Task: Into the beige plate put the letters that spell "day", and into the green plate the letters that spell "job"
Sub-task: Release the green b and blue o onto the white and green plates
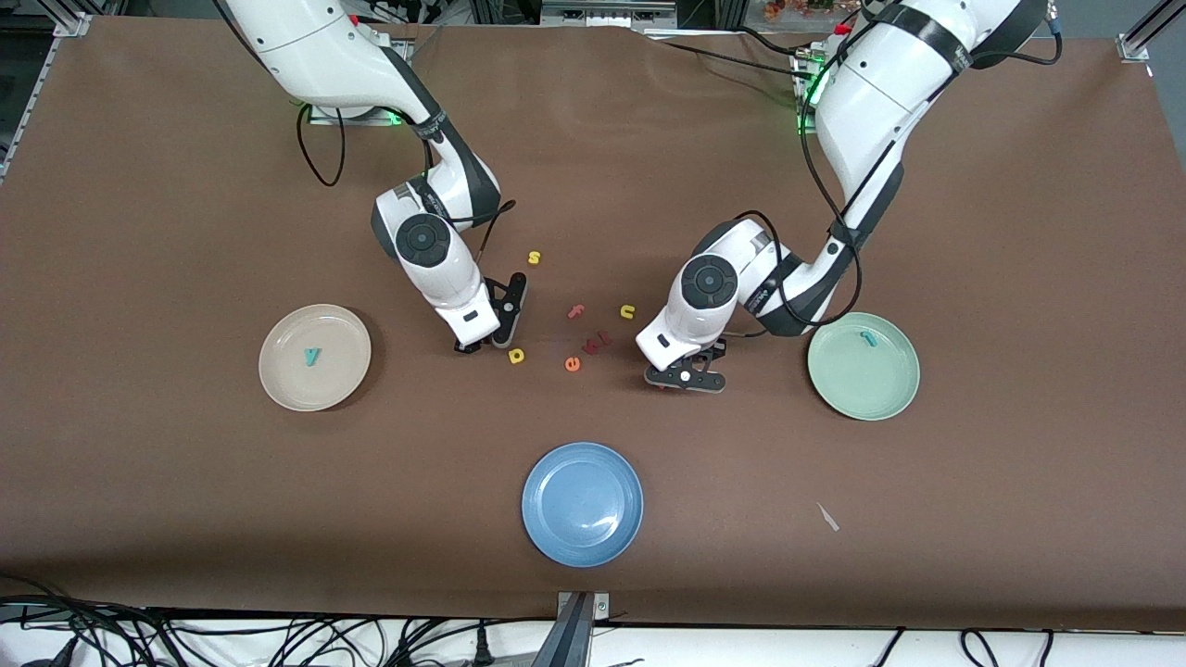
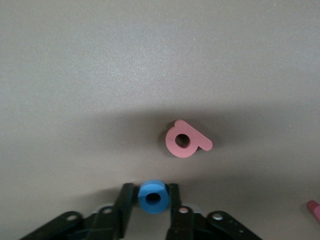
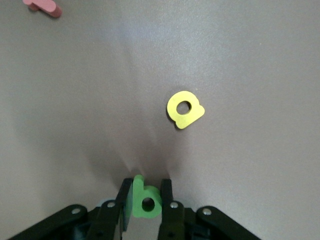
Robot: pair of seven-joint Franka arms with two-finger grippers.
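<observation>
My right gripper (image 1: pixel 484 345) (image 3: pixel 146 182) is down at the table, shut on the green "d" (image 3: pixel 146 201). The yellow "a" (image 3: pixel 184 109) (image 1: pixel 516 355) lies just beside it. My left gripper (image 1: pixel 684 378) (image 2: pixel 150 189) is low at the table too, its fingers pressed on both sides of the blue "o" (image 2: pixel 153 196). The red-pink "b" (image 2: pixel 186 139) lies flat close by. The teal "y" (image 1: pixel 312 356) rests in the beige plate (image 1: pixel 278 371) at the right arm's end. The teal "j" (image 1: pixel 868 339) rests in the green plate (image 1: pixel 862 384) at the left arm's end.
A blue plate (image 1: pixel 582 503) sits nearer the front camera, mid-table. Between the grippers lie a yellow "s" (image 1: pixel 534 257), a yellow "u" (image 1: pixel 627 311), a pink "f" (image 1: pixel 575 311), an orange "e" (image 1: pixel 573 364) and small red pieces (image 1: pixel 599 342). A white scrap (image 1: pixel 827 517) lies near the front.
</observation>
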